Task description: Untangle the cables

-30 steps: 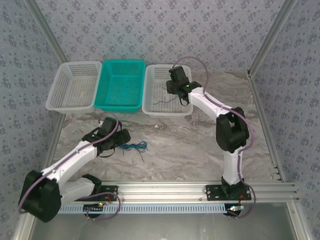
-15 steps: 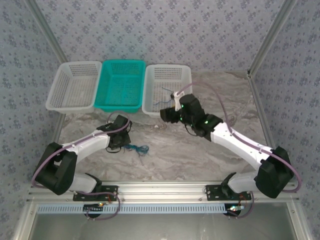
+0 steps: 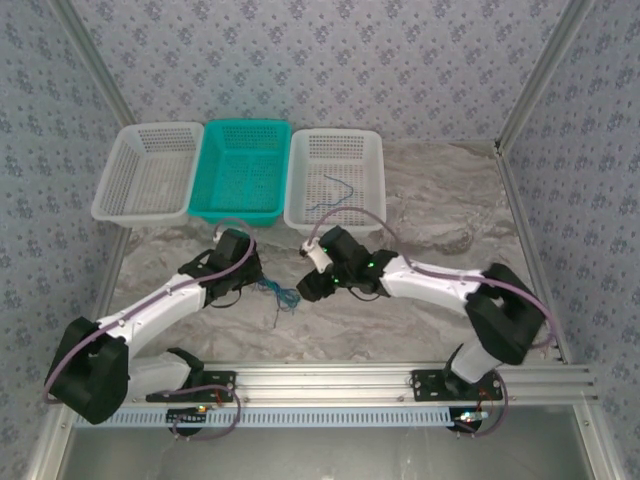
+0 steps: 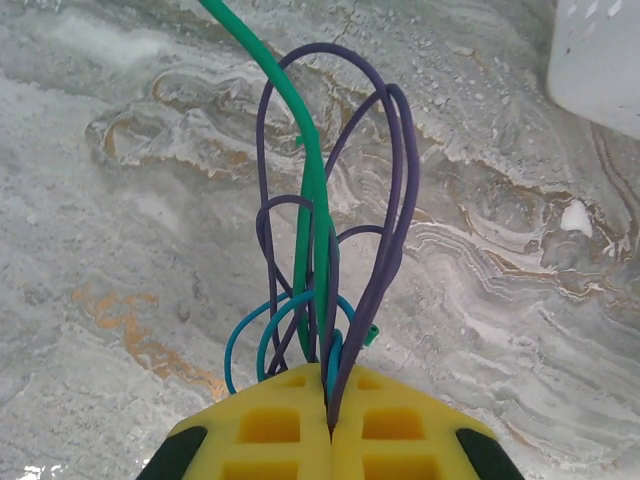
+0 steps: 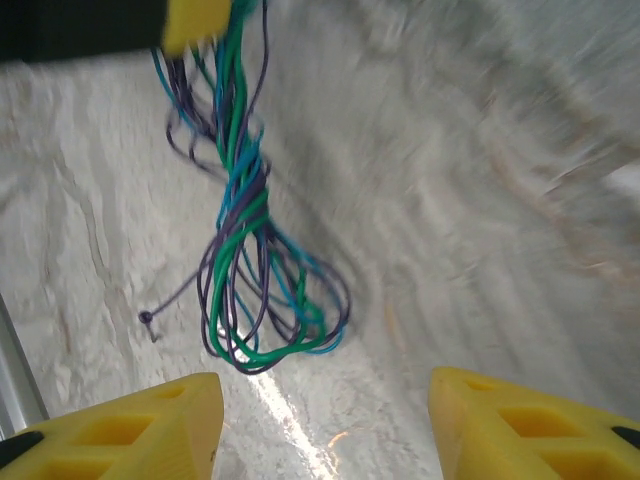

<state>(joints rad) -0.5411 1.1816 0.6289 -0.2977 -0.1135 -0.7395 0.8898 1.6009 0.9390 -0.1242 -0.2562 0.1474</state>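
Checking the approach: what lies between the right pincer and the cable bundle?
Bare tabletop from the right pincer to the cable bundle, in the right wrist view.

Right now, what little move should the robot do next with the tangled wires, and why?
Probably bring the right gripper forward and close it on one loose loop: the left gripper is shut on the cables, and the right one, open, faces their free loops.
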